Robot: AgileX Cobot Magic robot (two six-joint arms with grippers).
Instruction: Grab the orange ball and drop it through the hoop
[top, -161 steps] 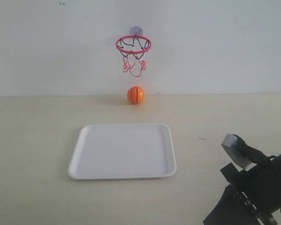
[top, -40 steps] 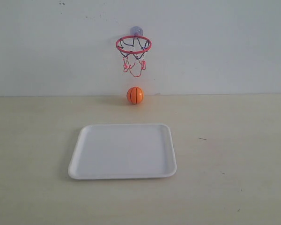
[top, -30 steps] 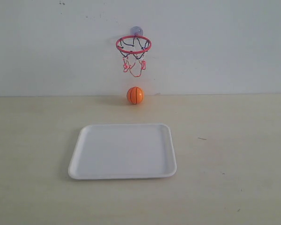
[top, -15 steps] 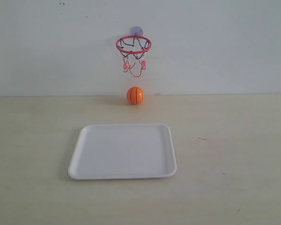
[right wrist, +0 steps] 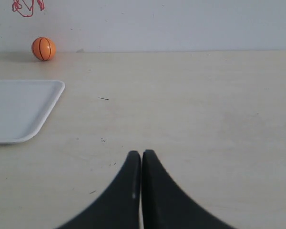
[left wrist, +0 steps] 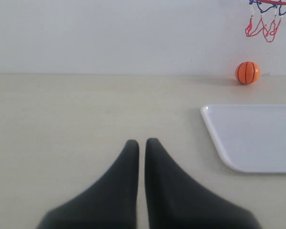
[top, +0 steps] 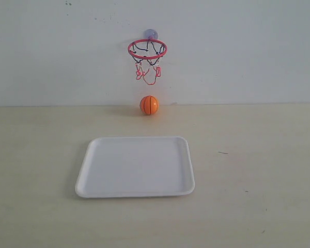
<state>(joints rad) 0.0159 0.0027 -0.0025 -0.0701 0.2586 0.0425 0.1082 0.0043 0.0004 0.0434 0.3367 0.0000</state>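
The orange ball [top: 149,105] rests on the table against the back wall, directly below the hoop [top: 147,49], whose red rim and string net hang from a purplish suction cup. The ball [left wrist: 247,72] also shows in the left wrist view, with the net [left wrist: 263,25] above it, and the ball [right wrist: 43,48] shows far off in the right wrist view. My left gripper [left wrist: 141,142] is shut with nothing in it, well above bare table. My right gripper [right wrist: 141,153] is shut and empty too. Neither arm appears in the exterior view.
A white tray [top: 85,175] lies on the table in front of the ball, between it and the near edge. Its corner [left wrist: 214,133] shows in the left wrist view and its edge [right wrist: 52,102] in the right wrist view. The white wall stands right behind the ball.
The right arm, seen at the lower right 5.4 s ago, has left the exterior view. Nothing has visibly moved over the last second.
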